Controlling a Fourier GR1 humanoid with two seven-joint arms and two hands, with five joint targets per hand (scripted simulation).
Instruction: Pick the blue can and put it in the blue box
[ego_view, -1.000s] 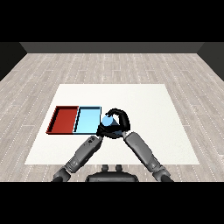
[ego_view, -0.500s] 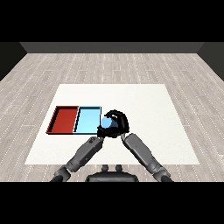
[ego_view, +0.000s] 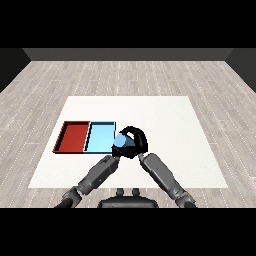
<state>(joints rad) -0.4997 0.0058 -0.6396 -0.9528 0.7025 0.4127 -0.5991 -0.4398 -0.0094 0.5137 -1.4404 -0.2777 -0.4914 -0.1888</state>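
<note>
The blue can is off the table in my right hand, whose fingers curl round it. It hangs just right of the light blue tray, near that tray's right rim. The red tray lies directly left of the blue one. My left forearm reaches up to the same spot. My left hand is mostly hidden under the can and the right hand.
Both trays lie on the left half of the white table. The two forearms meet in a V near the table's front middle. Grey wood floor surrounds the table.
The right hand with the can has shifted slightly nearer and a little left, closer to the blue tray's right rim. The trays have not moved.
</note>
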